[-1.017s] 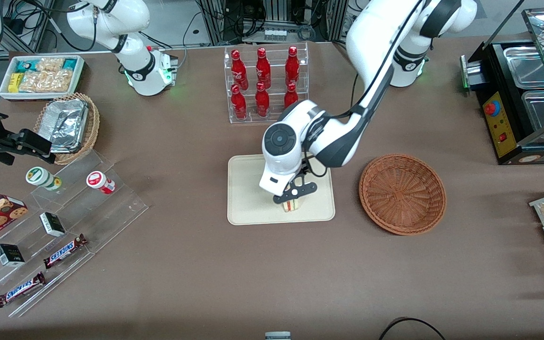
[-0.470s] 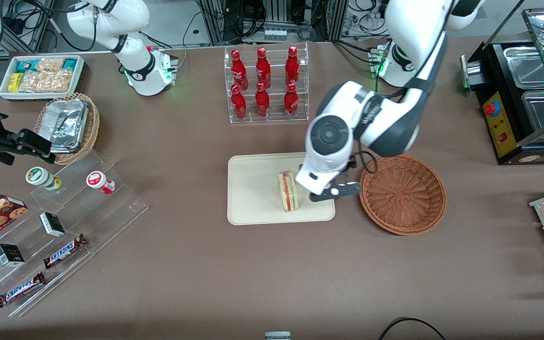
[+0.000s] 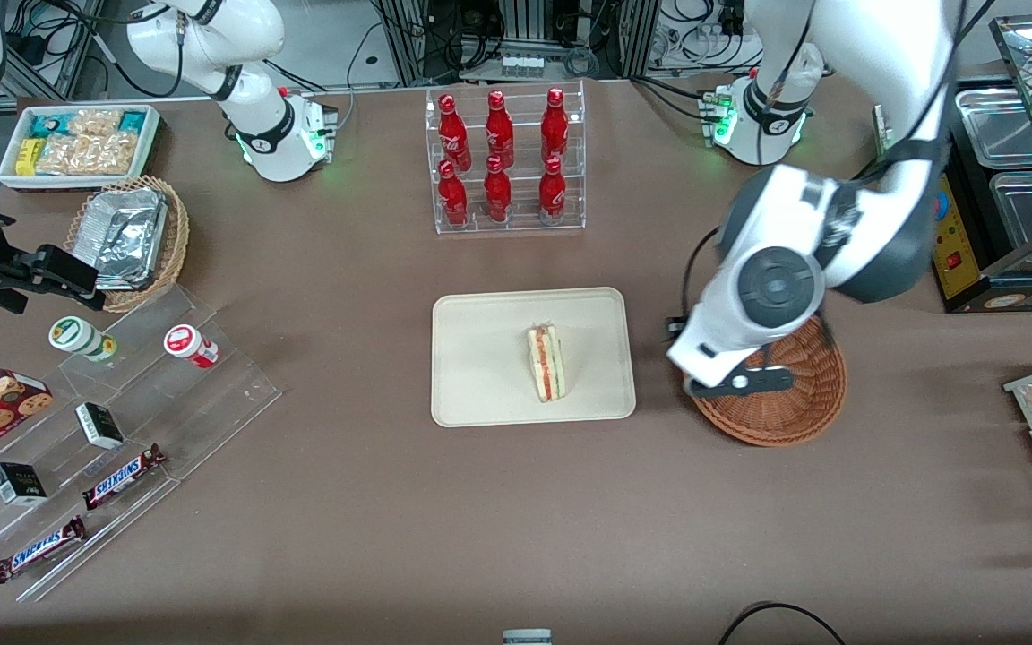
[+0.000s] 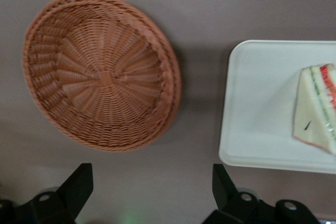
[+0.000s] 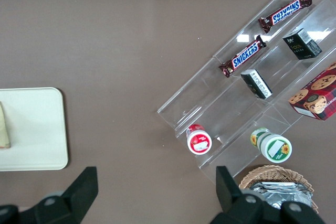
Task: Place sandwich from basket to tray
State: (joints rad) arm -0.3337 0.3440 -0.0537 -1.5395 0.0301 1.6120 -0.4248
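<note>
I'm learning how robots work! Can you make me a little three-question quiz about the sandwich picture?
1. True or false: the sandwich lies on the tray.
2. What is inside the basket? A) a bottle B) nothing C) a snack bar
3. Fill in: the gripper hangs above the ____ with its fingers spread wide.

Key: 1. True; it lies on the cream tray. 2. B; only bare wicker shows. 3. Basket; in the front view the gripper is over its rim, holding nothing.
</note>
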